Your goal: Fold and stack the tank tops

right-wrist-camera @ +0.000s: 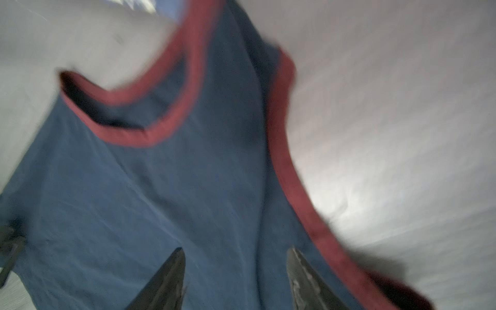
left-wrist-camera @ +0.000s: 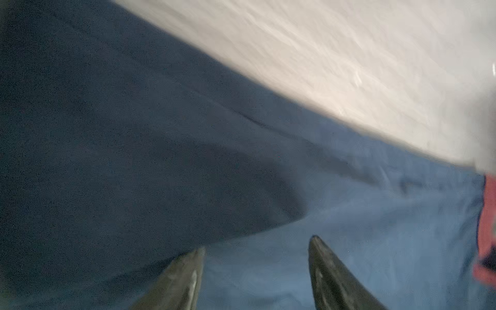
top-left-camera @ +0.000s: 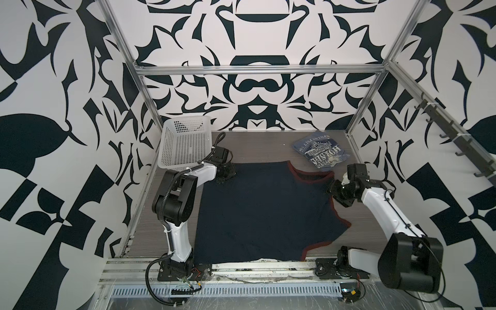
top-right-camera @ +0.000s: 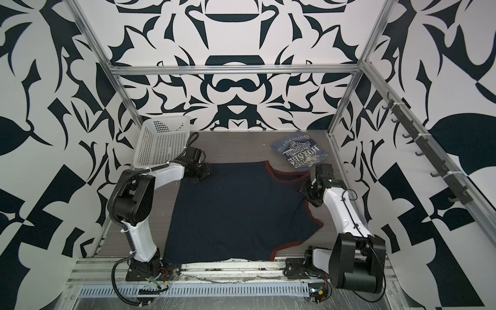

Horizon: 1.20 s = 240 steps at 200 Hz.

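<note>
The navy tank top (top-left-camera: 268, 209) (top-right-camera: 241, 212) with red trim lies spread flat across the middle of the table, neck end to the right. My left gripper (top-left-camera: 228, 174) (top-right-camera: 201, 173) stands open over its far left corner. In the left wrist view the fingers (left-wrist-camera: 258, 243) hold nothing, just above the navy cloth (left-wrist-camera: 134, 134). My right gripper (top-left-camera: 331, 188) (top-right-camera: 304, 189) is open by the red-trimmed strap at the far right. Its fingers (right-wrist-camera: 236, 249) are empty over the navy top (right-wrist-camera: 161, 201). The slate-blue tank top (top-left-camera: 319, 154) (top-right-camera: 298, 153) lies folded at the back right, print up.
A white perforated basket (top-left-camera: 185, 142) (top-right-camera: 161, 142) leans at the back left, right behind my left arm. Metal frame posts bound the table's sides. A rail of dark hooks (top-left-camera: 456, 139) runs along the right wall. Bare table (left-wrist-camera: 349, 53) shows beyond the navy top's edge.
</note>
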Tool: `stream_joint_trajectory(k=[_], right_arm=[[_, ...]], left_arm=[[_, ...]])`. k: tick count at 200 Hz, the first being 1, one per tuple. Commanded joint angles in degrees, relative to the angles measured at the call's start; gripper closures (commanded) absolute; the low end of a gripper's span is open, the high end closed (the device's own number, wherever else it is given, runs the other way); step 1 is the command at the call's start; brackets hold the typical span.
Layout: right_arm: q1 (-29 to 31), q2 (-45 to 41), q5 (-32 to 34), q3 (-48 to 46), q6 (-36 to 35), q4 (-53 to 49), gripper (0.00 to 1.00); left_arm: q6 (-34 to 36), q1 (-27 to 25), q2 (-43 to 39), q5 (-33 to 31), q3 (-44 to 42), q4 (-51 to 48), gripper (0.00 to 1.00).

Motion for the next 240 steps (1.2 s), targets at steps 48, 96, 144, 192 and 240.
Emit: stream_joint_trajectory(k=[48, 96, 144, 192, 240], right_arm=[[0.8, -2.0, -2.3, -11.2, 11.1, 5.2, 0.26], [0.7, 3.9, 5.3, -11.6, 10.4, 6.1, 0.18], [-2.5, 3.8, 9.9, -9.4, 10.8, 1.7, 0.14], [-9.1, -0.8, 12.2, -8.0, 8.2, -2.9, 0.13], [-13.1, -8.0, 15.2, -1.7, 3.9, -8.0, 0.13]], left_arm=[[-3.8, 2.4, 1.1, -2.3, -5.8, 1.6, 0.34], [-4.5, 3.1, -1.7, -5.7, -8.9, 2.3, 0.33], [-4.7, 3.5, -3.1, -5.0, -10.7, 3.1, 0.33], [-3.5, 3.1, -5.4, 0.2, -9.6, 3.8, 0.32], [4.9, -3.5, -7.6, 0.2, 1.1, -3.1, 0.30]])
